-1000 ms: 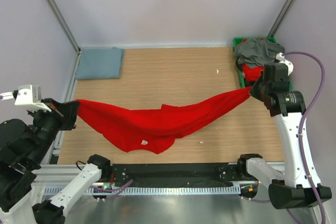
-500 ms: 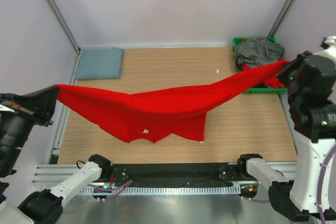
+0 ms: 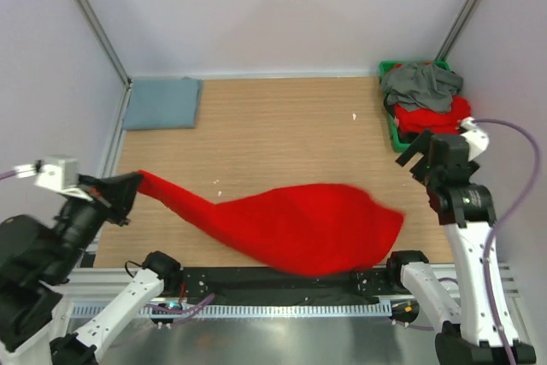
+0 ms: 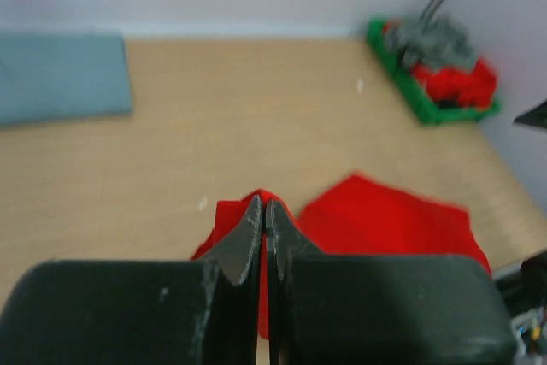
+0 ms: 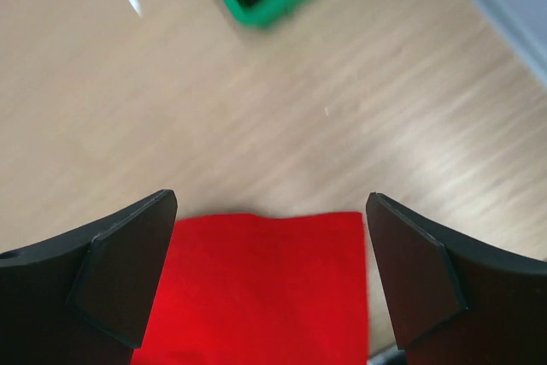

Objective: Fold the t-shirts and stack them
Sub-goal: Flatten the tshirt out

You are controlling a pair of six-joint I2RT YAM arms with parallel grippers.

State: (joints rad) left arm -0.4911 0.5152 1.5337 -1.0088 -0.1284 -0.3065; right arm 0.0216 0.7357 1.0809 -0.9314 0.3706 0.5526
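At the far left corner of the tabletop [image 3: 282, 134] lies a blue-grey t-shirt [image 3: 162, 102], folded flat; I judge it is the start of the stack. At the near left edge, the left gripper [image 3: 128, 196] has its fingers pressed fully together on one end of a red t-shirt [image 3: 308, 228], probably to anchor that end while the cloth spreads. From there the shirt runs as a narrow tail and widens into a smooth, rounded sheet along the near edge, middle to right; it is not yet folded. Near its right end, the right gripper [image 3: 417, 156] hangs wide open and holds nothing. At the far right corner, the green bin [image 3: 391, 126] holds a dark grey t-shirt [image 3: 419, 83] on top of more red t-shirts [image 3: 436, 115], waiting for their turn.
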